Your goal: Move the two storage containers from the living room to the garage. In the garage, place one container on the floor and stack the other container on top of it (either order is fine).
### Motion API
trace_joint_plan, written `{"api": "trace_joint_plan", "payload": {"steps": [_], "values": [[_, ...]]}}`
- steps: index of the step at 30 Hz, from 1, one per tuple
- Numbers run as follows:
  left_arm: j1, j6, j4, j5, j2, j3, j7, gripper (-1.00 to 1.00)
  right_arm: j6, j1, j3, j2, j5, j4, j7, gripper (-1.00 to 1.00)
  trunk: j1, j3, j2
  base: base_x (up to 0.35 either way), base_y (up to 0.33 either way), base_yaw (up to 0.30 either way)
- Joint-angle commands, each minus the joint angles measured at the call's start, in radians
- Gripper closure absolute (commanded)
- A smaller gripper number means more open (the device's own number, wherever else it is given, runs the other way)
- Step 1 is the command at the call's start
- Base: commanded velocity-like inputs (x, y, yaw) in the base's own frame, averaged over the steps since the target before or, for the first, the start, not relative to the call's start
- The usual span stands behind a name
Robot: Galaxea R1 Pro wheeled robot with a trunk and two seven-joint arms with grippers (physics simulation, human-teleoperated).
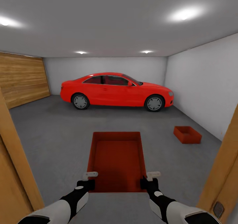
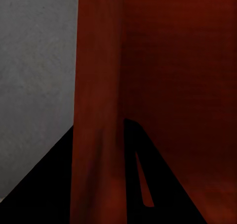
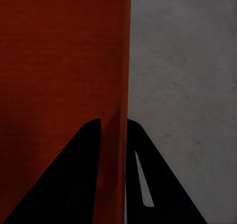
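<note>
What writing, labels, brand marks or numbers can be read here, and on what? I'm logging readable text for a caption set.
None can be read.
Red car: no badge or plate legible.
Carried storage container and the one on the floor: plain, no labels.
Wooden plank door and white walls: no signs.

Dark grey matte floor (image 1: 56, 135). Red car (image 1: 117, 92) parked at far end. One orange-red container (image 1: 187, 134) resting on floor, well beyond and right of right fingers.

Bright, even ceiling spots (image 1: 185, 14) w/ glare (wrist views dim, soft).
</note>
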Motion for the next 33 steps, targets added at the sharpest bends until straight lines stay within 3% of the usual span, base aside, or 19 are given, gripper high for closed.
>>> {"api": "trace_joint_plan", "payload": {"steps": [1,18,33], "values": [[-0.002,-0.005,-0.001,0.001,0.000,0.055,0.017,1.00,-0.008,0.000,0.021,0.000,-0.038,0.005,-0.006,1.00,0.001,0.000,-0.001,0.303,0.000,0.000],[-0.002,-0.005,-0.001,0.002,0.000,0.055,0.017,1.00,-0.009,0.000,0.021,0.000,-0.038,0.005,-0.005,1.00,0.001,0.000,-0.001,0.297,0.000,0.000],[-0.002,-0.005,-0.002,0.002,0.000,0.055,0.017,1.00,-0.009,0.000,0.021,0.000,-0.038,0.005,-0.005,1.00,0.001,0.000,-0.001,0.014,0.000,0.000]]}}
